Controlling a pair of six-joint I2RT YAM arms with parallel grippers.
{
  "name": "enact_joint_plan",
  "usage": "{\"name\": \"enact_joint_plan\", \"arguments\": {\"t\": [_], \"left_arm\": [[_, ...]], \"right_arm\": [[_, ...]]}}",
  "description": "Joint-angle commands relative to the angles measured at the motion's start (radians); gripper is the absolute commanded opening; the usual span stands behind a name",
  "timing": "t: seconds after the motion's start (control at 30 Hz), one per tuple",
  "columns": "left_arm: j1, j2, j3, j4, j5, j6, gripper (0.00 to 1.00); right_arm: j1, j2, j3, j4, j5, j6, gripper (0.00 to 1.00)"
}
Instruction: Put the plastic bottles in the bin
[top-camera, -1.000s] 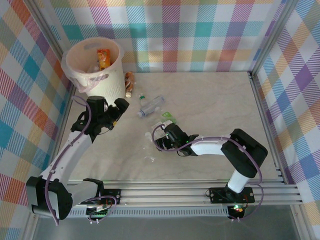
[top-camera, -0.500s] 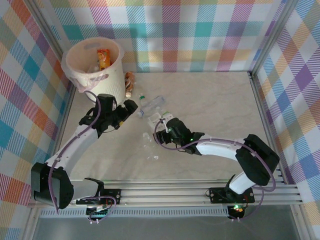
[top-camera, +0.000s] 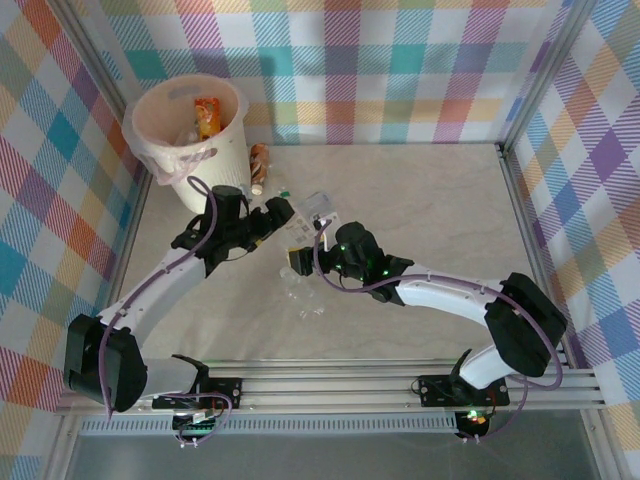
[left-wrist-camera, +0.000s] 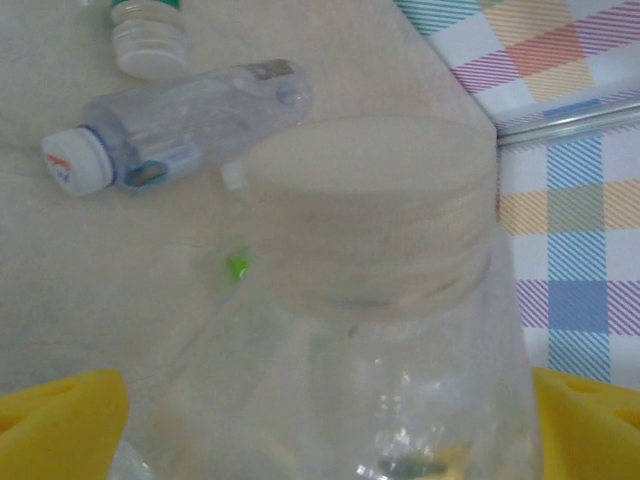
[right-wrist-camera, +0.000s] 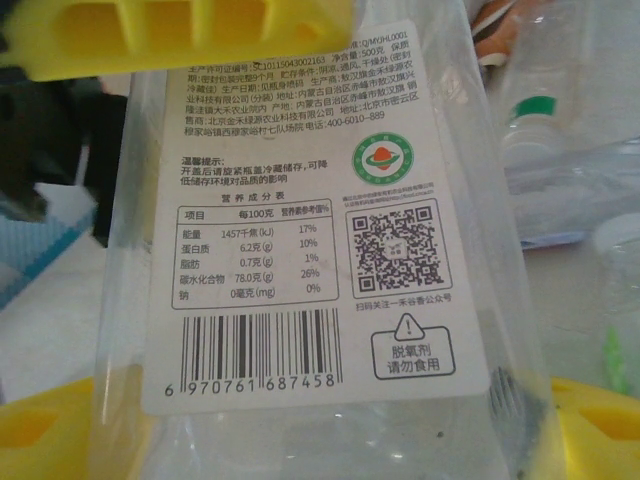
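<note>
bottles (left-wrist-camera: 180, 125) lie on the worktop (top-camera: 440, 200) near the bin (top-camera: 215, 170); with the right fingers (right-wrist-camera: 180, 35) clamped on a labelled bottle (right-wrist-camera: 300, 220) and the left fingers (left-wrist-camera: 60, 420) wide around its cream-capped end (left-wrist-camera: 370, 200), close squarely on its body to take it over.

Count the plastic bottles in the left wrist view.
3: a clear cream-capped bottle between the yellow fingers, a clear white-capped bottle lying beyond, a green-collared bottle at the upper edge. More may be hidden.

Cream bin (top-camera: 226, 166) far left (bottles (top-camera: 206, 116) inside), clear bottles (left-wrist-camera: 185, 118) lying centre, white-labelled bottle (right-wrist-camera: 300, 250) gripped
</note>
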Motion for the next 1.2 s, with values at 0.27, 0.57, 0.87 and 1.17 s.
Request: {"name": "enact_joint_plan", "arguments": {"t": [0.27, 0.57, 0.87, 1.17], "left_arm": [[-0.034, -0.032, -0.031, 0.077, 0.040, 0.043, 0.63], [-0.033, -0.063, -0.046, 0.114, -0.025, 0.040, 0.50], [-0.029, -0.087, -0.013, 0.088, -0.172, 0.027, 0.48], [0.026, -0.069, 0.206, -0.064, -0.336, 0.130, 0.48]], "right_arm": [[0.006, -0.001, 0.064, 0.068, -0.127, 0.036, 0.76], [0.006, -0.009, 0.091, -0.005, -0.220, -0.019, 0.90], [0.005, -0.078, 0.087, -0.063, -0.175, -0.101, 1.00], [0.005, -0.200, 0.027, -0.071, 0.001, -0.202, 1.00]]}}
